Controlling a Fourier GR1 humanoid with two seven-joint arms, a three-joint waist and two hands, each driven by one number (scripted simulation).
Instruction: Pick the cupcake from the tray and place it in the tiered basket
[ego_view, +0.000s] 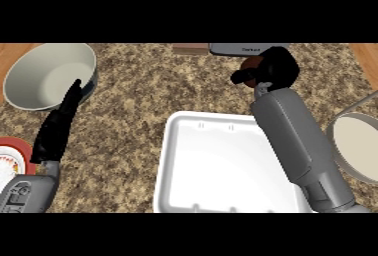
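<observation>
I see my right hand (275, 67) stretched far over the speckled stone desk (140, 100), black fingers curled round the brown cupcake (252, 62), beyond the white rectangular tray (177, 165). My left hand (57, 127) is held on edge, fingers straight, beside a round grey bowl (33, 95)
</observation>
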